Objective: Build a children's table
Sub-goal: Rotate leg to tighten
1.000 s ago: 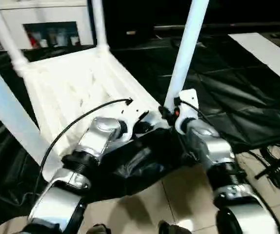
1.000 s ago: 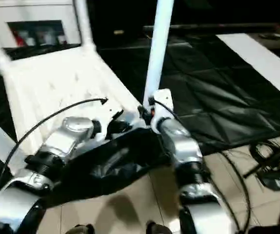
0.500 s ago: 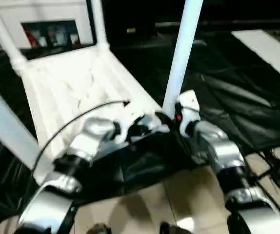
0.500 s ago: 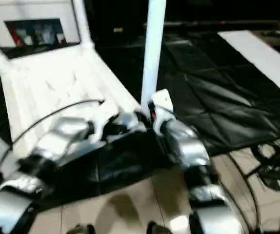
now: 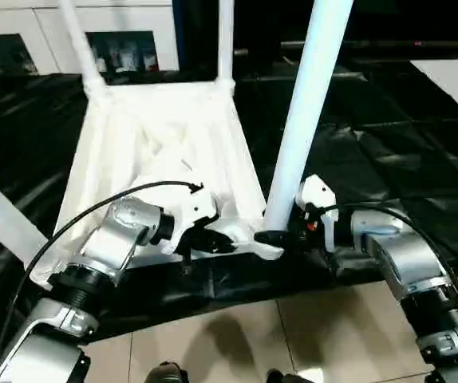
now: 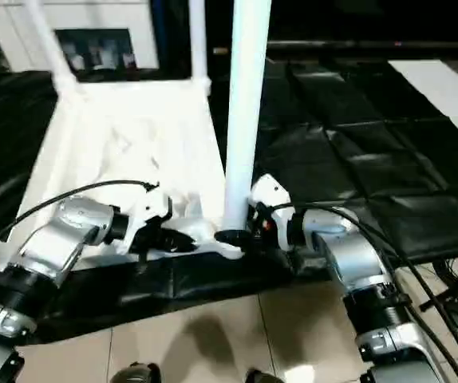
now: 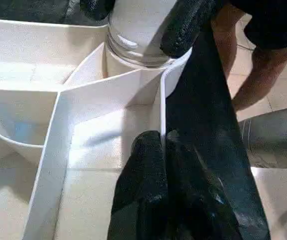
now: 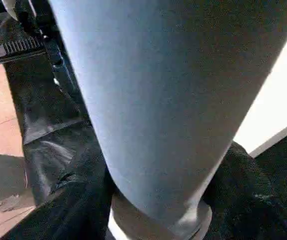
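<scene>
Seating the near-right leg is the step you are on. Your tabletop (image 5: 165, 152) lies underside up on the black-draped work table (image 5: 388, 136), its near edge at the table's near edge, with legs standing in its corners. The near-right leg (image 5: 301, 120) stands upright in its corner socket (image 7: 138, 50) — your right gripper (image 5: 275, 236) clamps its base, a finger either side. Your left gripper (image 5: 213, 243), fingers (image 7: 156, 200) together, pinches the tabletop's near rim. Next, I judge, press that leg fully home, holding the top steady.
</scene>
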Motion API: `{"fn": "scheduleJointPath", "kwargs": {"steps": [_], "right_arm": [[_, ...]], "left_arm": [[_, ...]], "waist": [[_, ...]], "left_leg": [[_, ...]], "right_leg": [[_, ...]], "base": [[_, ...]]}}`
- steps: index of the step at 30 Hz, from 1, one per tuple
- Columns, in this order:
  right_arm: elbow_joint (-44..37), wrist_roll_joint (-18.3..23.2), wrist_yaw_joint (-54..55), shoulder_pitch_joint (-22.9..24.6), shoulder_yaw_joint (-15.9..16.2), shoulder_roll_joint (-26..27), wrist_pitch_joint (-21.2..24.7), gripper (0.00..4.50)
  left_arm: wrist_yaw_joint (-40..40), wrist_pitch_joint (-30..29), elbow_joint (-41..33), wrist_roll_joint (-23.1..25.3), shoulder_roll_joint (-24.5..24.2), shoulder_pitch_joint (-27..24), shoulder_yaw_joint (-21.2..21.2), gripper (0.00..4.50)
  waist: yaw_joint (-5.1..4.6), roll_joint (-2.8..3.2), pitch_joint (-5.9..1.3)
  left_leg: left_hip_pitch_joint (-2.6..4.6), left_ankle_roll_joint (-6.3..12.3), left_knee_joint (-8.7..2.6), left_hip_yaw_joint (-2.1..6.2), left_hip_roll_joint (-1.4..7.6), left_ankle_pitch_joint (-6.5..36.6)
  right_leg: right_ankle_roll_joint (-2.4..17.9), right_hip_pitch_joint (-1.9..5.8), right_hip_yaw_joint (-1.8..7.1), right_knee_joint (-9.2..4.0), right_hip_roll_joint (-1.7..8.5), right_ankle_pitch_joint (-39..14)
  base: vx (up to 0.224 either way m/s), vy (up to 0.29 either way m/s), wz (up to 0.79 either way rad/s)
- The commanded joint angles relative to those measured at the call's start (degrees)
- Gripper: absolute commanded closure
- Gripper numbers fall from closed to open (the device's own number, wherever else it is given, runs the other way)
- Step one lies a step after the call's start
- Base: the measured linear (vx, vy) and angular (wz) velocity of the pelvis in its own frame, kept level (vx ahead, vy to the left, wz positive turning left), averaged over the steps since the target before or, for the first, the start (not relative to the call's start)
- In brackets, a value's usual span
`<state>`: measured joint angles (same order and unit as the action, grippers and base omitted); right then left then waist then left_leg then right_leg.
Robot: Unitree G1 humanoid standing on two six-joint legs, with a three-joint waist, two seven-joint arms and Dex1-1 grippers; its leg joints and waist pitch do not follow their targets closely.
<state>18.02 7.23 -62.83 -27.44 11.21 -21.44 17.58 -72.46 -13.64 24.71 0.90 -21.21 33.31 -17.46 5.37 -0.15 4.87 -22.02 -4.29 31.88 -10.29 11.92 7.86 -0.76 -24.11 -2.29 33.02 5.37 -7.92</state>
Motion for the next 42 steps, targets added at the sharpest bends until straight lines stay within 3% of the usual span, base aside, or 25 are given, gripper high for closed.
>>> {"fn": "scheduleJointPath", "kwargs": {"steps": [1, 5, 8, 9, 11, 12, 14, 16, 17, 18, 20, 21, 22, 23, 24, 26, 28, 32, 34, 35, 36, 38, 39, 40, 42], "right_arm": [[-0.66, -0.19, -1.18, 0.07, 4.54, 1.55, 1.93, 2.28], [1.47, -1.26, 3.86, -0.28, 3.45, 4.96, 1.10, 2.37], [5.45, -2.69, 12.11, -1.64, 1.18, 8.42, 0.41, 2.46], [8.48, -3.44, 18.28, -2.82, -0.62, 10.86, 0.66, 2.48], [12.38, -3.78, 25.69, -4.49, -3.03, 13.66, 0.68, 2.49], [13.64, -3.80, 28.17, -5.07, -3.91, 14.61, 0.90, 2.50], [18.99, -2.97, 38.13, -7.75, -8.01, 18.35, 1.33, 2.51], [22.22, -3.20, 43.49, -9.43, -9.70, 20.25, 0.02, 2.51], [22.37, -3.22, 43.69, -9.51, -9.77, 20.34, -0.07, 2.51], [24.14, -3.27, 44.91, -10.48, -10.64, 21.54, -1.22, 2.16], [25.22, -3.12, 44.72, -11.09, -11.08, 22.23, -1.93, 1.81], [25.66, -2.89, 44.10, -11.49, -11.13, 22.67, -2.31, 1.75], [25.69, -3.08, 43.86, -11.67, -10.84, 22.75, -2.71, 1.61], [26.31, -3.87, 44.28, -12.21, -10.49, 22.92, -3.78, 1.61], [26.32, -4.29, 44.42, -12.27, -10.22, 22.83, -4.20, 1.37], [26.35, -4.89, 44.68, -12.36, -9.82, 22.66, -4.88, 1.37], [25.09, -6.36, 45.43, -11.98, -8.84, 21.26, -6.57, 1.37], [17.73, -8.04, 45.54, -8.41, -8.12, 18.53, -5.14, 1.37], [9.47, -10.21, 44.72, -3.61, -6.61, 15.71, -3.83, 1.37], [8.31, -10.42, 44.67, -2.87, -6.52, 15.38, -3.71, 1.37], [3.47, -10.18, 43.02, -0.20, -6.28, 13.88, -2.50, 1.37], [-1.78, -8.90, 40.96, 2.46, -6.55, 12.37, -0.58, 1.37], [-1.78, -8.90, 40.96, 2.46, -6.55, 12.37, -0.58, 1.37], [-3.81, -8.45, 40.23, 3.50, -6.61, 11.53, -0.06, 1.37], [-6.82, -7.56, 39.09, 5.05, -6.72, 10.34, 1.12, 1.37]], "left_arm": [[-2.31, 1.22, -2.64, -1.70, 2.76, 1.28, -3.25, 4.50], [4.73, 0.98, 0.99, 0.04, 4.86, 3.18, -0.76, 4.50], [10.27, -0.55, 3.57, 0.19, 6.77, 4.94, 1.52, 4.50], [14.03, -1.42, 5.32, 0.25, 8.02, 6.22, 2.97, 4.50], [19.07, -3.41, 7.37, -0.03, 9.83, 8.08, 5.09, 4.50], [20.61, -3.89, 8.09, -0.08, 10.38, 8.70, 5.74, 4.50], [27.27, -5.30, 11.21, 0.32, 12.31, 11.26, 8.04, 4.50], [31.60, -5.48, 13.39, 0.35, 13.61, 12.84, 9.69, 4.50], [31.77, -5.45, 13.49, 0.35, 13.67, 12.91, 9.75, 4.50], [32.60, -4.41, 14.39, 0.34, 14.23, 13.53, 9.95, 4.50], [32.75, -3.71, 14.84, 0.37, 14.65, 13.80, 9.87, 4.50], [32.27, -3.03, 14.61, 0.63, 14.98, 13.57, 9.28, 4.50], [31.48, -1.95, 14.20, 0.94, 15.03, 13.19, 8.55, 4.50], [30.62, -0.57, 13.92, 1.35, 15.13, 12.79, 7.66, 4.50], [30.58, -0.70, 13.89, 1.36, 15.18, 12.72, 7.60, 4.50], [30.61, -0.92, 13.92, 1.37, 15.24, 12.65, 7.53, 4.50], [31.31, 1.54, 15.16, 2.57, 14.94, 12.72, 6.50, 4.50], [32.27, 5.80, 18.64, 4.36, 14.18, 13.54, 5.76, 4.50], [32.58, 9.58, 21.03, 6.13, 13.10, 14.20, 4.70, 4.50], [32.57, 10.13, 21.23, 6.50, 12.86, 14.20, 4.48, 4.50], [32.00, 11.08, 21.88, 6.59, 12.22, 14.26, 4.56, 4.50], [31.48, 11.75, 22.66, 6.48, 11.44, 14.46, 4.78, 4.50], [31.48, 11.75, 22.66, 6.48, 11.44, 14.46, 4.78, 4.50], [31.06, 12.67, 22.93, 6.43, 11.00, 14.50, 4.76, 4.50], [30.34, 14.09, 23.51, 6.22, 10.35, 14.56, 4.76, 4.50]], "waist": [[-0.16, -0.09, -3.84], [-0.46, -0.20, -3.72], [-0.64, -0.24, -3.46], [-0.99, -0.17, -3.36], [-1.91, -0.17, -3.16], [-2.13, 0.02, -3.19], [-2.96, 0.46, -3.07], [-4.01, 0.75, -3.28], [-4.02, 0.94, -3.34], [-4.01, 1.27, -3.27], [-3.89, 0.89, -3.19], [-3.71, 0.72, -3.21], [-3.85, 0.62, -3.08], [-3.60, 1.08, -3.08], [-3.65, 0.97, -3.13], [-3.56, 0.88, -3.16], [-3.42, 0.73, -3.22], [-2.86, 0.79, -3.11], [-2.44, 0.51, -3.26], [-2.11, 0.92, -3.30], [-2.06, 0.60, -3.39], [-1.82, 0.49, -3.48], [-1.70, 0.79, -3.60], [-1.84, 0.59, -3.67], [-1.71, 0.75, -3.71]], "left_leg": [[1.40, 0.19, -3.84, -0.10, 0.80, 22.91], [1.38, -0.22, -3.81, 0.02, 0.59, 23.50], [1.52, -0.64, -3.82, 0.34, 0.38, 25.25], [1.59, -1.32, -3.72, 0.45, 0.12, 26.18], [1.52, -2.31, -3.76, 1.14, -0.20, 28.12], [1.65, -2.32, -3.71, 1.26, -0.22, 28.80], [1.58, -2.32, -4.03, 1.74, -0.05, 30.95], [1.06, -1.98, -4.59, 2.35, 0.23, 32.94], [0.98, -1.76, -4.67, 2.42, 0.23, 33.05], [1.16, -1.38, -4.86, 2.48, 0.45, 33.87], [1.16, -0.75, -4.65, 2.16, 0.12, 33.25], [1.64, -0.44, -4.35, 1.86, -0.04, 32.89], [1.27, -0.28, -4.42, 1.91, -0.03, 32.14], [1.27, -0.29, -4.53, 1.88, 0.10, 31.64], [1.35, -0.34, -4.53, 1.78, 0.16, 31.59], [1.33, -0.23, -4.48, 1.58, 0.15, 30.58], [1.25, 0.04, -4.47, 1.36, 0.18, 29.10], [1.30, 0.70, -4.39, 0.82, 0.11, 26.42], [1.40, 0.89, -4.29, 0.60, 0.12, 25.30], [1.28, 0.99, -4.37, 0.57, 0.20, 24.47], [0.60, 1.18, -4.37, 0.64, 0.09, 23.05], [0.74, 1.59, -4.20, 0.49, 0.07, 22.28], [0.84, 1.92, -4.10, 0.39, 0.19, 21.63], [0.47, 2.10, -4.04, 0.48, 0.11, 20.64], [0.65, 2.36, -3.88, 0.28, 0.20, 19.96]], "right_leg": [[10.37, 2.13, 1.32, -4.18, 1.92, -24.90], [9.07, 1.84, 1.27, -4.55, 1.92, -27.67], [7.10, 1.54, 0.97, -5.22, 2.04, -33.33], [6.41, 1.25, 0.68, -5.42, 1.97, -36.18], [3.90, 1.49, -0.38, -6.35, 2.07, -41.23], [3.59, 1.48, -0.60, -6.56, 2.12, -41.64], [3.55, 1.88, -1.48, -6.91, 2.10, -40.77], [3.92, 3.00, -2.62, -7.01, 2.08, -36.37], [4.16, 3.14, -2.68, -6.98, 2.07, -35.06], [4.95, 3.08, -2.74, -7.11, 2.17, -32.58], [5.57, 2.95, -2.95, -7.29, 2.29, -31.37], [6.18, 2.44, -2.89, -7.52, 2.52, -31.87], [6.22, 2.73, -2.99, -7.39, 2.60, -32.28], [6.37, 2.72, -2.85, -7.22, 2.67, -31.58], [6.65, 2.58, -2.71, -7.22, 2.58, -30.82], [7.89, 2.54, -2.43, -6.78, 2.59, -28.60], [8.46, 2.57, -2.22, -6.52, 2.60, -27.60], [8.76, 2.43, -1.72, -6.30, 2.30, -25.36], [8.31, 2.46, -1.51, -6.23, 2.29, -25.10], [7.91, 2.60, -1.31, -6.01, 2.30, -24.37], [8.07, 3.14, -1.33, -5.65, 2.33, -22.96], [8.01, 3.01, -1.18, -5.51, 2.27, -22.23], [8.60, 2.93, -1.02, -5.39, 2.31, -20.59], [9.29, 3.24, -1.12, -5.02, 2.25, -19.58], [9.64, 2.96, -1.03, -5.01, 2.28, -19.06]], "base": [[0.000, 0.000, 0.00], [0.000, 0.000, 0.00], [0.000, 0.000, 0.00], [-0.061, 0.001, -0.06], [-0.066, 0.005, -0.08], [-0.059, 0.025, -0.12], [-0.056, 0.034, -0.14], [-0.046, 0.047, -0.19], [0.000, 0.000, 0.00], [0.000, 0.000, 0.00], [0.000, 0.000, 0.00], [0.000, 0.000, 0.00], [0.000, 0.000, 0.00], [0.000, 0.000, 0.00], [0.000, 0.000, 0.00], [0.000, 0.000, 0.00], [0.000, 0.000, 0.00], [0.000, 0.000, 0.00], [0.000, 0.000, 0.00], [0.000, 0.000, 0.00], [0.000, 0.000, 0.00], [0.000, 0.000, 0.00], [0.000, 0.000, 0.00], [0.000, 0.000, 0.00], [0.000, 0.000, 0.00]]}}
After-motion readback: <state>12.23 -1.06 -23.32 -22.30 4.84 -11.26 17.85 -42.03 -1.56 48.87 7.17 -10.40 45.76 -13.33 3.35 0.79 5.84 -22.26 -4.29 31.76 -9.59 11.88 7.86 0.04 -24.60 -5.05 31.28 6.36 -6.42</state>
